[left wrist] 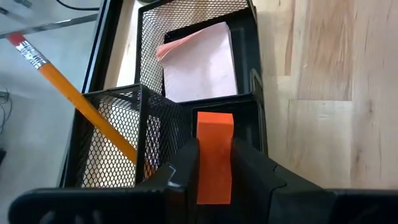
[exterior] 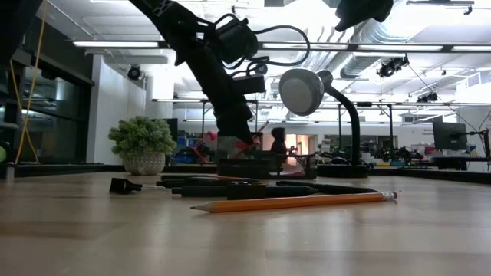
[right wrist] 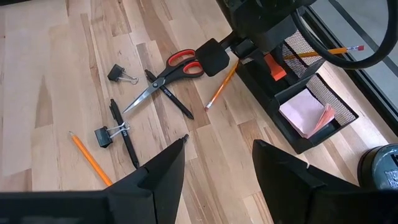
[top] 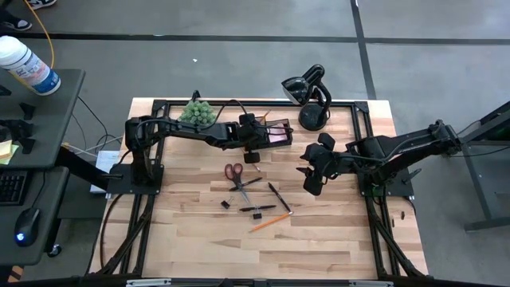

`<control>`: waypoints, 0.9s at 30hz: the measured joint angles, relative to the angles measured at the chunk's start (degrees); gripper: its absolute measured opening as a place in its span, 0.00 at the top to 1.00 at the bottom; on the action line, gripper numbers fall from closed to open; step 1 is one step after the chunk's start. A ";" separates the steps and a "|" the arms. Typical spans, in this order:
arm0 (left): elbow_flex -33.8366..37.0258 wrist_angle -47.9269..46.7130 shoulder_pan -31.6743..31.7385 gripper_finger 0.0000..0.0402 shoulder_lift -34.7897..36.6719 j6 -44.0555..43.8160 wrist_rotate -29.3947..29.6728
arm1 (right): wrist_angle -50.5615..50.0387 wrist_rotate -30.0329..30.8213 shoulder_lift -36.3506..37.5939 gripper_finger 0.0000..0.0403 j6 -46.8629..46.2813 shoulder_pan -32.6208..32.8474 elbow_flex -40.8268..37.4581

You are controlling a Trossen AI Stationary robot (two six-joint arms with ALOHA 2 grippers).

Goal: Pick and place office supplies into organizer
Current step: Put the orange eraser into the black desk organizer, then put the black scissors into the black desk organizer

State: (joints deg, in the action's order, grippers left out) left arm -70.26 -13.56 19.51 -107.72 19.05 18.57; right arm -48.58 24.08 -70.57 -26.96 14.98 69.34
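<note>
Wooden tabletop: the left wrist view shows left pincer clamping an orange eraser.

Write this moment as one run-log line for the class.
left gripper: shut on orange block, over organizer | right gripper: open, waiting above table | scissors, pens, clips: still loose

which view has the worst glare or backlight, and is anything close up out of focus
Low view: bright ceiling strips backlight the dark left arm into a silhouette, and the near orange pencil with red eraser looks slightly soft. Left wrist view: the left claw, shut on an orange rectangular block, is fairly sharp. High view: even light.
</note>
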 joint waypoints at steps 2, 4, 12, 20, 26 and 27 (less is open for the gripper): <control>0.00 0.07 0.00 0.78 -0.14 -0.07 -0.01 | -0.01 0.00 0.00 0.54 0.00 0.00 0.00; 0.01 -0.32 0.00 0.73 -0.26 -1.00 0.16 | 0.00 0.00 0.00 0.54 0.00 0.00 0.00; 0.02 0.05 0.00 0.55 -0.26 -1.77 1.27 | 0.00 0.00 0.00 0.54 0.00 0.00 0.00; 0.02 -0.87 -0.09 0.52 -0.24 -4.78 -7.81 | 0.00 -0.18 0.00 0.54 0.00 0.00 0.00; 0.02 -6.04 -2.22 0.57 -0.13 -7.93 -11.56 | -0.02 -0.46 0.00 0.54 0.00 0.00 0.00; 0.02 -6.95 -2.89 0.58 -0.13 -7.96 -11.82 | -0.02 -0.46 0.00 0.54 0.00 0.00 0.00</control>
State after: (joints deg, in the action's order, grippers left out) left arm -70.24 -20.51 16.61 -107.85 11.09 6.75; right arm -48.60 23.62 -70.57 -26.96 14.98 69.34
